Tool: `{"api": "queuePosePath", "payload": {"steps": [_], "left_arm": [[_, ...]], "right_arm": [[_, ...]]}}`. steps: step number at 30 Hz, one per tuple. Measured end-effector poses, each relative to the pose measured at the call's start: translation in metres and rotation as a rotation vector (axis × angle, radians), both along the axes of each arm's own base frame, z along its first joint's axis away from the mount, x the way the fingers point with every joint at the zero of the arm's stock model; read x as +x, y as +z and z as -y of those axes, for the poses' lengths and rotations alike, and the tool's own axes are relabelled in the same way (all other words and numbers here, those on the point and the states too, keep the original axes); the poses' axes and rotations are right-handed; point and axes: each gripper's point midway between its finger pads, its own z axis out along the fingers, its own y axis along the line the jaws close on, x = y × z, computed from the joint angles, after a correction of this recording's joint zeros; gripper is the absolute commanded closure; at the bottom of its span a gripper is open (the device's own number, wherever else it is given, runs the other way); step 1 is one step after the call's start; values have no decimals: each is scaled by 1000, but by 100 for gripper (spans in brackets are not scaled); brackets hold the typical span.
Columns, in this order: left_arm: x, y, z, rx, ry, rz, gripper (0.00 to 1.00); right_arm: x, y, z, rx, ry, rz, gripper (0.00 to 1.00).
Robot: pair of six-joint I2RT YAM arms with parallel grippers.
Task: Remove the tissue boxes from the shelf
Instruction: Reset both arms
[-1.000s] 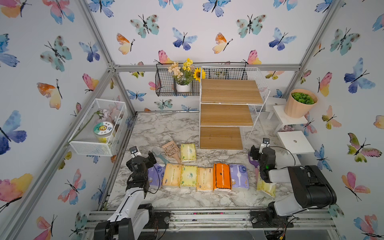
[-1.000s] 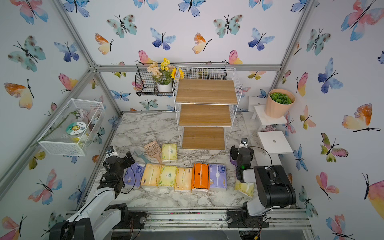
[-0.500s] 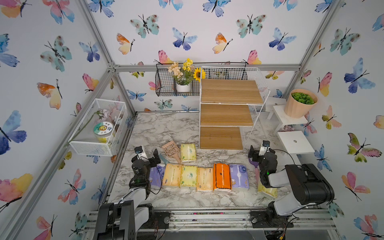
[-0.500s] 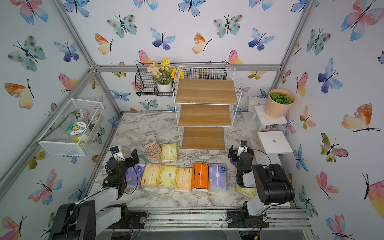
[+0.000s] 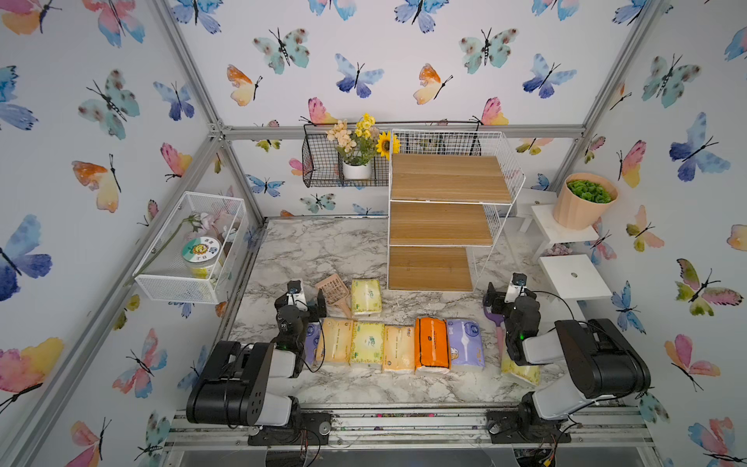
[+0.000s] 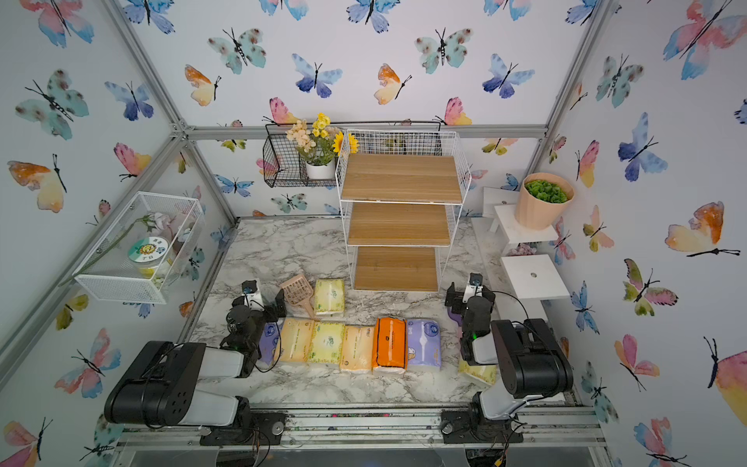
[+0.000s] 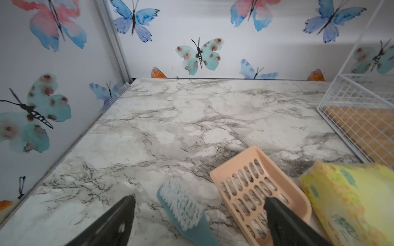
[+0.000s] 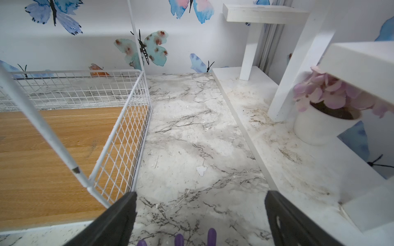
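On my left, the left gripper [image 5: 301,307] is hovering low over the marble table [image 5: 323,250] with its jaws spread wide and nothing between them. In the left wrist view a blue brush [image 7: 181,202] and a peach scoop [image 7: 251,183] are lying just ahead of it. The tissue boxes [image 5: 398,347] are lying flat on the table in front of the shelf [image 5: 440,224]: six side by side in a row, and a yellow-green one [image 5: 366,297] just behind, beside the scoop. All three boards are showing bare, so I am judging the clearing finished. An eighth pack [image 5: 521,370] is peeking out from under the right arm. The right gripper [image 5: 507,301] is gaping wide too, empty, near the shelf's front corner. Both arms are sitting folded low, elbows tucked near their bases, wrists pointing toward the back wall.
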Motion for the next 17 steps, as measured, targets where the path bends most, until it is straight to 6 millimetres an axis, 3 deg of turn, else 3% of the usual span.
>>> {"api": "queuePosePath", "payload": {"steps": [17], "left_arm": [[2,0,-10,-11,52,-10,1]], "right_arm": [[0,1,0,0,-2,3,1]]}}
